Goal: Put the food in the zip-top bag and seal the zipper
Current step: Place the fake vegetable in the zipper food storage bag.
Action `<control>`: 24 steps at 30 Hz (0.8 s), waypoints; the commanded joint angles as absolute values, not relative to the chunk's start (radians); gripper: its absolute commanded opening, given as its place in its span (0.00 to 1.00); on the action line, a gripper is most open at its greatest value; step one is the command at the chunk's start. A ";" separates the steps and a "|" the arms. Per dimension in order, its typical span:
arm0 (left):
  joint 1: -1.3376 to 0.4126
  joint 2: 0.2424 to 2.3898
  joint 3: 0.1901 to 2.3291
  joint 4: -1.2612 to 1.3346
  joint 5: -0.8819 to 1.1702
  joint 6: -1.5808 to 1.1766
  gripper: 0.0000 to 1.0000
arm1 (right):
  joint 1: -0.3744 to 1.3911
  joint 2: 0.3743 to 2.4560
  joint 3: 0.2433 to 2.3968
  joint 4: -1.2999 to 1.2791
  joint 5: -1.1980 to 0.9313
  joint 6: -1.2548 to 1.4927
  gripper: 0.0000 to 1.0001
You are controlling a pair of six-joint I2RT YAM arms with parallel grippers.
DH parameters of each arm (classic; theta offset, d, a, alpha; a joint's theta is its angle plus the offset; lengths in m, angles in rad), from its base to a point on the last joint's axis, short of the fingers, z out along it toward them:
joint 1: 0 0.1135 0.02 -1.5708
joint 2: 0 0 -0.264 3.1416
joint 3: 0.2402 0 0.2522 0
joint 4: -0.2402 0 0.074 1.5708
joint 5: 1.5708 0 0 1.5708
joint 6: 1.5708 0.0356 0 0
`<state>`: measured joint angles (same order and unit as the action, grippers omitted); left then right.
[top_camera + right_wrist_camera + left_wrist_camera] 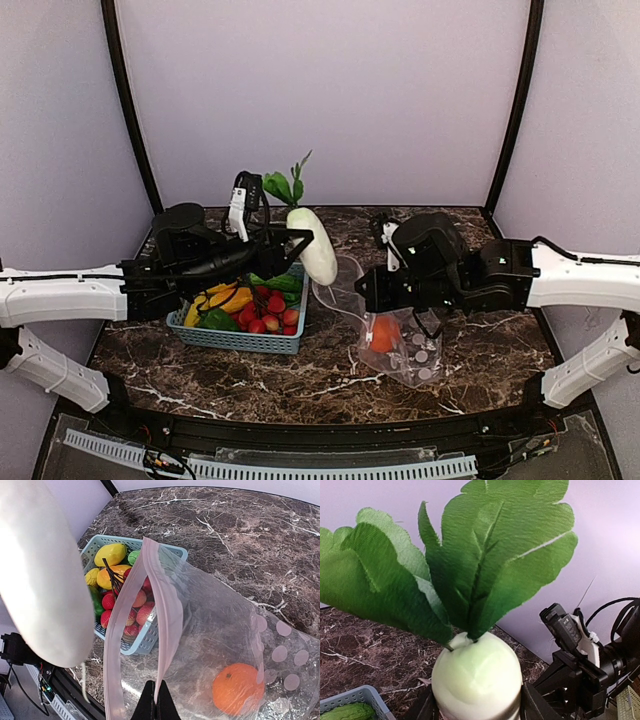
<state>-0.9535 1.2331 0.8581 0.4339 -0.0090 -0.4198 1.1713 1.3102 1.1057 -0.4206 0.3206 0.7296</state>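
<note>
Table: dark marble-pattern table (300, 385); I see the bag and the basket both resting on it.
Bag: clear flat dotted plastic zip-top bag (225, 625), right of the basket, with its mouth lifted and facing the basket.
In bag: one round orange toy fruit (237, 689) low inside, beside the dots.
Zipper: pale pinkish closure strip (170, 600) along the mouth, unsealed, with the two lips well apart.
Right gripper (155, 706): jaws pinched tight on one lip of the bag mouth; the strip rises straight out from between the fingertips.
Basket: light blue lattice plastic basket (240, 343) just left of the bag mouth. It holds yellow toy peppers (111, 554), red toy strawberries (142, 615) and some green pieces.
Left gripper (297, 243): jaws clamped on either side of the white toy radish (318, 250), which is held in the air.
Radish position: tilted with its root end down, over the basket's right edge and near the open mouth, not inside it.
Leaves: green cloth leaves (485, 555) fan upward toward the back wall.
</note>
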 commanded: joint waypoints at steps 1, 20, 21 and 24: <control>-1.002 1.274 0.867 0.508 -0.137 -0.332 0.43 | 1.167 1.317 1.149 -0.416 0.303 0.719 0.00; -1.053 1.379 0.888 0.355 -0.061 -0.390 0.44 | 1.164 1.330 1.176 -0.419 0.325 0.714 0.00; -1.054 1.384 0.888 0.352 -0.045 -0.396 0.45 | 1.163 1.331 1.178 -0.419 0.324 0.713 0.00; -1.056 1.397 0.894 0.326 -0.019 -0.401 0.48 | 1.164 1.330 1.177 -0.418 0.323 0.712 0.00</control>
